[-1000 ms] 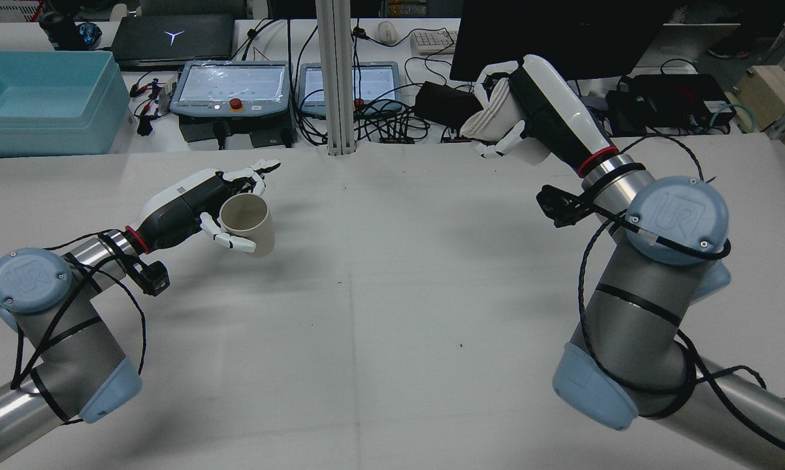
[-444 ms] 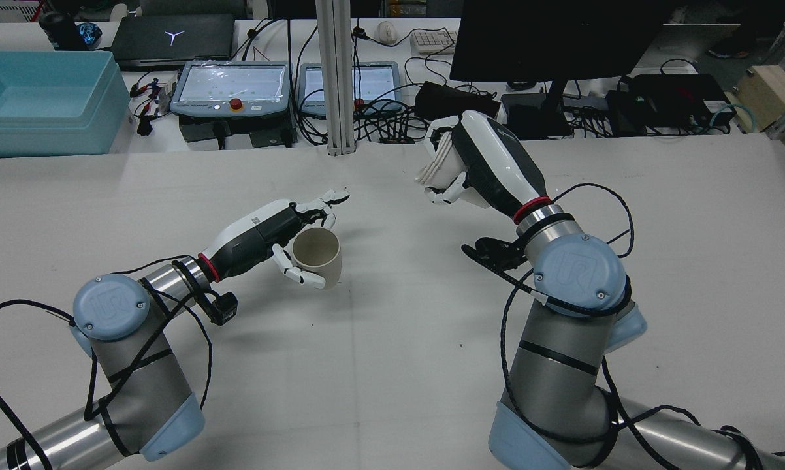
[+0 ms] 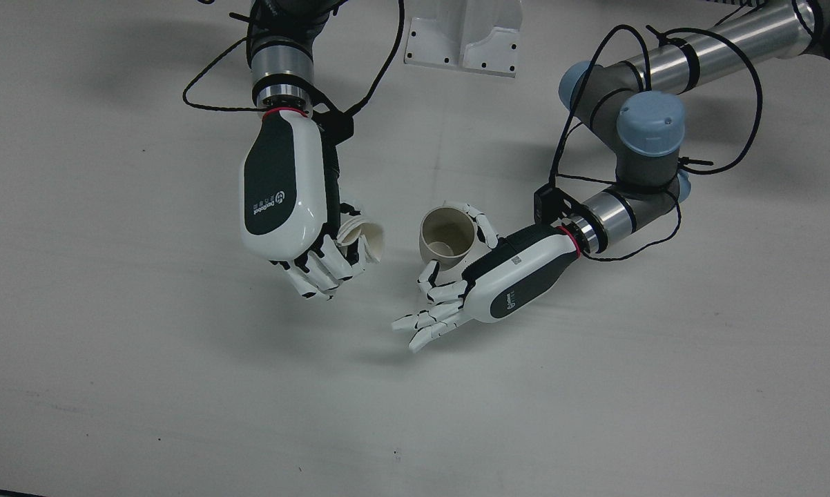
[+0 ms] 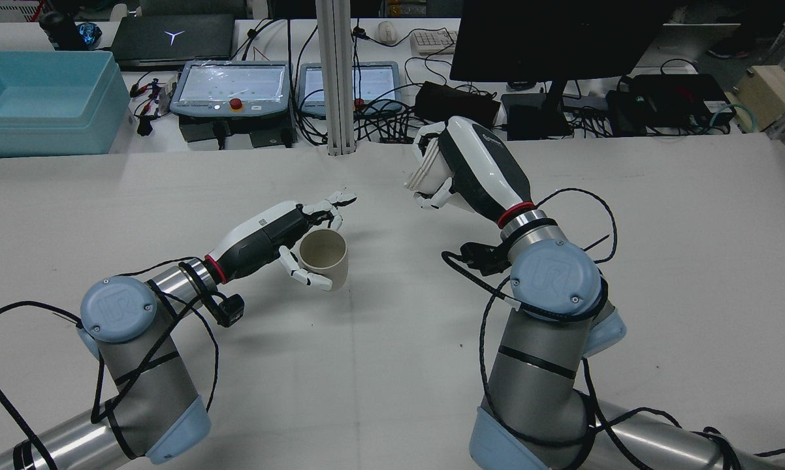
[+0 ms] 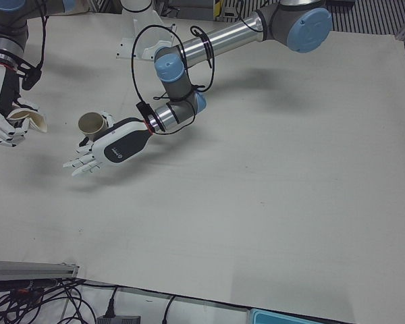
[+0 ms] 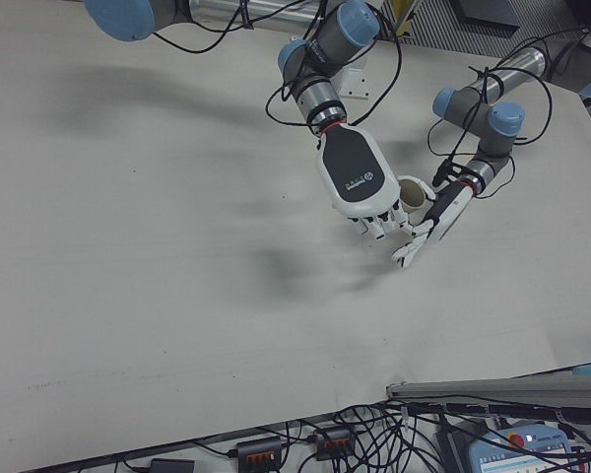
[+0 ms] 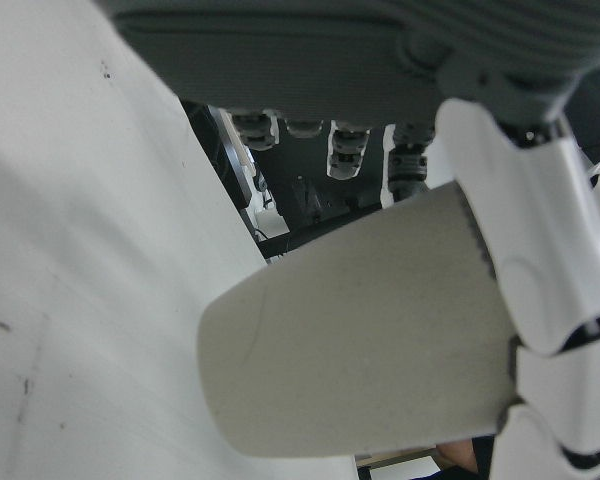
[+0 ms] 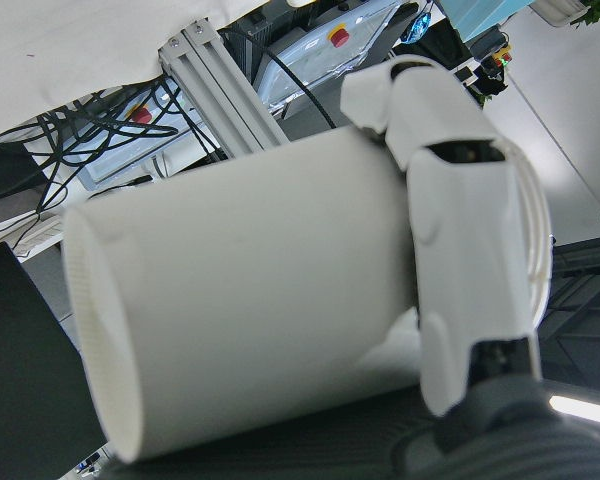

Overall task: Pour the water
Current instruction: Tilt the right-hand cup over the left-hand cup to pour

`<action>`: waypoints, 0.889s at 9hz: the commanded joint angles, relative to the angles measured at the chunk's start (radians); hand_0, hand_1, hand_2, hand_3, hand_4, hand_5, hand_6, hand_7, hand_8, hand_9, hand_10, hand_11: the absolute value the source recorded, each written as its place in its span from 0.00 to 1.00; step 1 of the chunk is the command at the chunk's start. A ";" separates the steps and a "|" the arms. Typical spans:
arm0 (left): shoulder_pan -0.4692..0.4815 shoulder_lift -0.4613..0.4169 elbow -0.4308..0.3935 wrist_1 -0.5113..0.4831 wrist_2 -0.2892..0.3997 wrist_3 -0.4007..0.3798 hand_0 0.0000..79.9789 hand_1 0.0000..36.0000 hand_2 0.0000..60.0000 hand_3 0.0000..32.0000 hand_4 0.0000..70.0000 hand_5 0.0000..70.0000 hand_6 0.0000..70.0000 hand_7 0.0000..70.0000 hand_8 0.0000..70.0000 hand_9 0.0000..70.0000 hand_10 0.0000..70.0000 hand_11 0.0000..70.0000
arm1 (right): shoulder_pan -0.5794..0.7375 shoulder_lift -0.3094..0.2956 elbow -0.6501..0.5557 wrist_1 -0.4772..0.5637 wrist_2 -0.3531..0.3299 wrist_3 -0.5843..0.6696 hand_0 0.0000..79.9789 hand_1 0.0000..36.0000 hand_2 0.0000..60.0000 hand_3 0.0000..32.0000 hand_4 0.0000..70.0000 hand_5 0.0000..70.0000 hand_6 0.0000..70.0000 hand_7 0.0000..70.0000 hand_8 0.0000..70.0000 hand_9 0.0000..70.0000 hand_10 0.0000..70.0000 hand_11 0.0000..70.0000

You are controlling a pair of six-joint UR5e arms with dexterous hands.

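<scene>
An upright beige paper cup [image 4: 325, 258] sits in my left hand [image 4: 268, 235] near the table's middle, held between the thumb and one finger while the other fingers stretch out. In the front view the beige cup [image 3: 447, 237] opens upward beside the left hand [image 3: 505, 279]. My right hand [image 4: 477, 166] is shut on a white cup [image 4: 425, 170], held tilted above the table to the right of the beige cup. The front view shows the white cup [image 3: 363, 238] partly hidden under the right hand [image 3: 284, 200], a short gap from the beige cup.
The white table [image 4: 392, 365] spreads around both arms. Behind its far edge stand a teal bin [image 4: 40, 98], two teach pendants [image 4: 236, 88], an aluminium post [image 4: 336, 78], a dark monitor [image 4: 562, 32] and tangled cables.
Both arms have swung toward the table's middle. The right hand came down and leftward with the white cup. The left hand carried the beige cup rightward, and the cups are now close.
</scene>
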 commanded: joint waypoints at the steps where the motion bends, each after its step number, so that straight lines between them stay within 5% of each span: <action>1: -0.018 0.017 -0.002 -0.001 -0.001 -0.036 0.65 0.99 1.00 0.00 0.56 1.00 0.07 0.15 0.00 0.01 0.04 0.08 | 0.062 -0.120 0.206 -0.001 0.000 0.008 1.00 1.00 1.00 0.00 0.66 1.00 0.91 1.00 0.58 0.75 0.83 1.00; 3: -0.052 0.049 -0.002 -0.016 -0.001 -0.064 0.64 0.96 1.00 0.00 0.54 1.00 0.06 0.14 0.00 0.01 0.04 0.08 | 0.160 -0.324 0.411 -0.004 -0.022 0.079 1.00 1.00 1.00 0.00 0.59 1.00 0.90 1.00 0.58 0.74 0.85 1.00; 4: -0.088 0.101 -0.002 -0.047 0.001 -0.090 0.64 0.95 1.00 0.00 0.53 1.00 0.05 0.13 0.00 0.01 0.04 0.08 | 0.243 -0.474 0.478 -0.002 -0.101 0.198 1.00 1.00 1.00 0.00 0.57 1.00 0.89 1.00 0.58 0.74 0.86 1.00; 6: -0.142 0.170 -0.001 -0.092 0.002 -0.122 0.63 0.94 1.00 0.00 0.53 1.00 0.05 0.13 0.00 0.01 0.03 0.07 | 0.437 -0.594 0.477 -0.002 -0.257 0.366 1.00 1.00 0.92 0.00 0.44 1.00 0.85 0.96 0.57 0.73 0.88 1.00; 8: -0.187 0.250 -0.001 -0.147 0.007 -0.140 0.63 0.92 1.00 0.00 0.53 1.00 0.05 0.13 0.00 0.01 0.03 0.07 | 0.561 -0.671 0.452 0.010 -0.349 0.388 1.00 1.00 0.85 0.00 0.26 1.00 0.78 0.86 0.54 0.70 0.91 1.00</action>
